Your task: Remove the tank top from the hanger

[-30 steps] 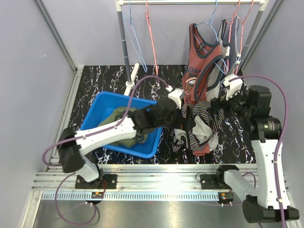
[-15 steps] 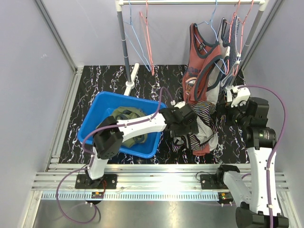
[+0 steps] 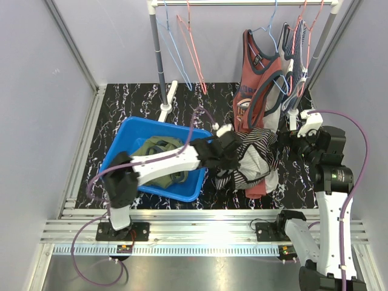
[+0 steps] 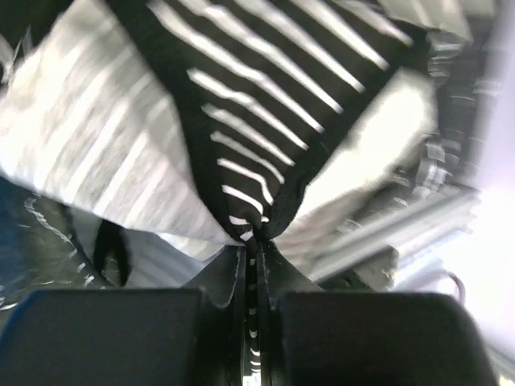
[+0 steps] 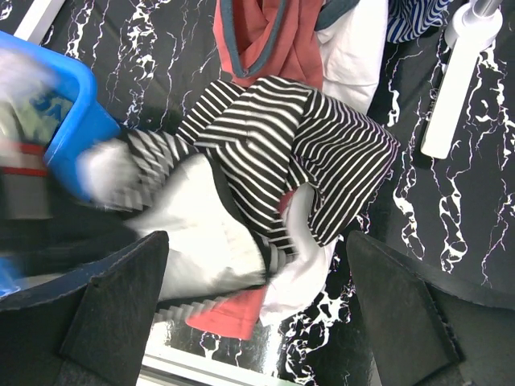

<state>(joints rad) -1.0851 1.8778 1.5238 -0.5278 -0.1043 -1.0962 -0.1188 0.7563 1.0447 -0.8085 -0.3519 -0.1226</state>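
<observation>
Tank top [image 3: 253,159], black-and-white striped, lies bunched on the dark marbled desk [image 3: 133,100] just right of the blue bin [image 3: 124,142]. The left arm stretches low across the bin. The left wrist view shows the left tool [image 4: 251,245] clenched on a striped fold. The right tool [image 5: 253,241] hovers above, spread wide.

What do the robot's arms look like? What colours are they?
Both are built from smooth white tubes joined by chunky black round joints. The left arm and the right arm each have a thin purple cable looping along them. Each arm ends in two flat black fingers, which look like dark wedges in the wrist views.
</observation>
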